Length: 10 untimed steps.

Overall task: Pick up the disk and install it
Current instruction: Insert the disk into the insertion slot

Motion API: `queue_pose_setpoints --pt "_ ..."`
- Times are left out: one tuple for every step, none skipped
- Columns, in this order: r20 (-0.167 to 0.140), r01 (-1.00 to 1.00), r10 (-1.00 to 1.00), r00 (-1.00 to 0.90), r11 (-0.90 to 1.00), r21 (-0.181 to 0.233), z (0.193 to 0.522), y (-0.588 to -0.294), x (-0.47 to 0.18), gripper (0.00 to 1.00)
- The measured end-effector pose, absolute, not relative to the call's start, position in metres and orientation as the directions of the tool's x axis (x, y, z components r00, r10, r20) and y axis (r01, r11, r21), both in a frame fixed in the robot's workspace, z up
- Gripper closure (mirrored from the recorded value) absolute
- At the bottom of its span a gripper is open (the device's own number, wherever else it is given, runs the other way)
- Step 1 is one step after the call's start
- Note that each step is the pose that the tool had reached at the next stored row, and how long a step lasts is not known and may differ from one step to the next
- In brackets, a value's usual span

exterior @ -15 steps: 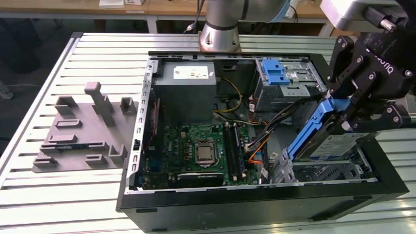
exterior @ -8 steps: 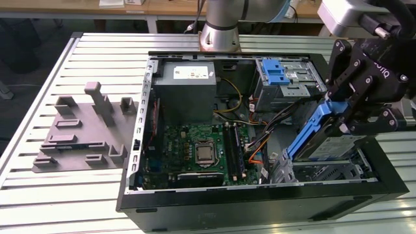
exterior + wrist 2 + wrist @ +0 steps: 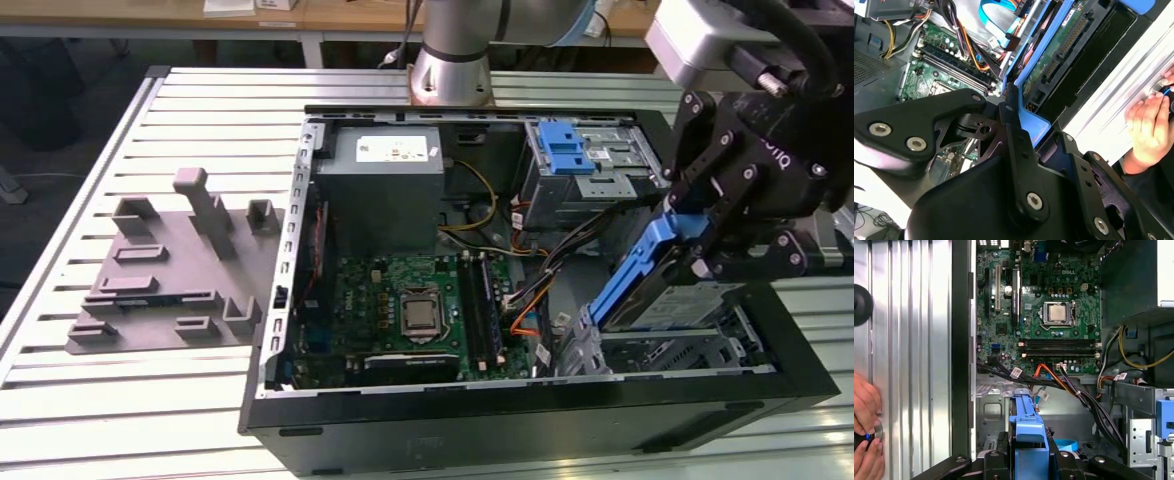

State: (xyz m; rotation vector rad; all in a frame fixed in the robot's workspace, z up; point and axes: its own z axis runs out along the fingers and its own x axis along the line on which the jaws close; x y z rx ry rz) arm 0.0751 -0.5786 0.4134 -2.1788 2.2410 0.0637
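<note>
An open computer case [image 3: 534, 410] lies on its side on a slatted metal desk [image 3: 200, 100], its motherboard [image 3: 400, 300] facing up. In the exterior view the black gripper [image 3: 707, 255] hangs over the case's end toward the exterior view's right, above the corner nearest the desk's front edge. Its fingers are closed on the disk [image 3: 661, 300], gripping the blue plastic bracket along the drive's edges. The disk is lifted and steeply tilted, its lower end reaching down to the metal drive bay [image 3: 667, 350] in that corner; whether it touches the bay cannot be told. In the first wrist view the blue bracket [image 3: 1026, 432] sits between the fingers, with the motherboard beyond it. In the second wrist view the disk's underside shows its green circuit board [image 3: 1051, 55]. A grey moulded fixture [image 3: 167, 275] lies on the desk beside the case, toward the exterior view's left. In both wrist views a person's hand [image 3: 1149, 127] [image 3: 864, 405] rests on the desk slats just outside the case wall.
</note>
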Motion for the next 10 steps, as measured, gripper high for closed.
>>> queue_pose_setpoints --pt "-0.039 -0.999 -0.999 -0.028 0.028 0.019 0.4126 -0.5786 0.0751 0.64" --pt "-0.039 -0.999 -0.999 -0.028 0.028 0.019 0.4118 -0.5786 0.0751 0.64" --pt "-0.039 -0.999 -0.999 -0.028 0.028 0.019 0.4110 -0.5786 0.0751 0.64" --pt "-0.039 -0.999 -0.999 -0.028 0.028 0.019 0.4103 -0.5786 0.0751 0.64" --pt "-0.039 -0.999 -0.999 -0.028 0.028 0.019 0.4096 -0.5786 0.0751 0.64" --pt "-0.039 -0.999 -0.999 -0.028 0.028 0.018 0.4089 -0.5786 0.0751 0.64" --pt "-0.039 -0.999 -0.999 -0.028 0.028 0.018 0.4081 -0.5786 0.0751 0.64" --pt "-0.039 -0.999 -0.999 -0.028 0.028 0.018 0.4074 -0.5786 0.0751 0.64" --pt "-0.039 -0.999 -0.999 -0.028 0.028 0.019 0.4067 -0.5786 0.0751 0.64" --pt "-0.039 -0.999 -0.999 -0.028 0.028 0.018 0.4059 -0.5786 0.0752 0.64"
